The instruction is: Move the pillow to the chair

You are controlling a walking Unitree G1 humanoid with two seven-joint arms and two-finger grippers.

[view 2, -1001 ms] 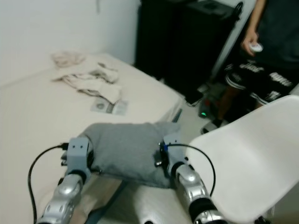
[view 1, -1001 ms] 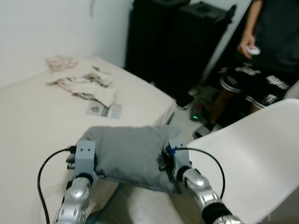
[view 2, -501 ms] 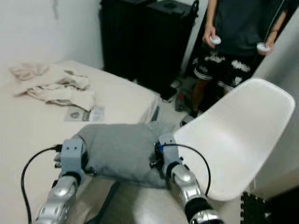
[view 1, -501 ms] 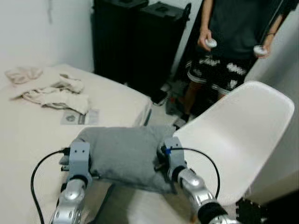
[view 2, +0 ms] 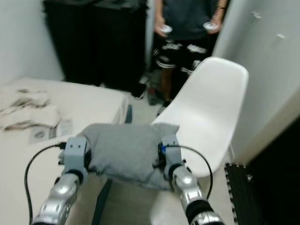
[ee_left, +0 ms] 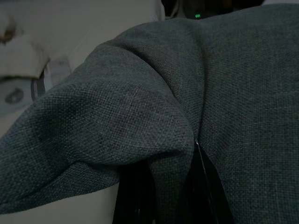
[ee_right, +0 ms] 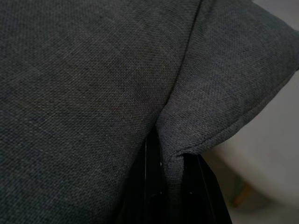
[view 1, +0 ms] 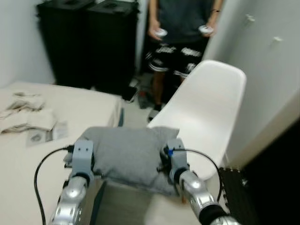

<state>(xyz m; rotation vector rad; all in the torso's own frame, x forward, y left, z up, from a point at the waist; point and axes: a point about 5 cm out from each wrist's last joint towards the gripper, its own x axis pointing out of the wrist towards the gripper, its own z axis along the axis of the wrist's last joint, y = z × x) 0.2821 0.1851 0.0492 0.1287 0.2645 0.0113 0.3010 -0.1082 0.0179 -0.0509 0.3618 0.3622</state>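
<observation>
A grey fabric pillow [view 1: 125, 152] hangs in the air in front of me, held at both ends. My left gripper [view 1: 85, 161] is shut on its left edge, with a fold of cloth pinched between the black fingers [ee_left: 203, 186]. On the pillow's right edge my right gripper [view 1: 170, 158] is shut, the seam clamped between its fingers [ee_right: 154, 182]. The white shell chair [view 1: 206, 105] stands just beyond and to the right of the pillow. The pillow's right corner overlaps the seat's near edge.
A cream bed [view 1: 28, 159] lies to my left with crumpled clothes [view 1: 26, 117] and a paper on it. A person [view 1: 180, 33] stands behind the chair holding controllers. Black cabinets [view 1: 89, 42] stand at the back, a white wall at right, a black mat [view 1: 234, 187] on the floor.
The view has swung right: the bed slid off to the left and the chair now stands ahead. Both grippers keep their hold on the pillow.
</observation>
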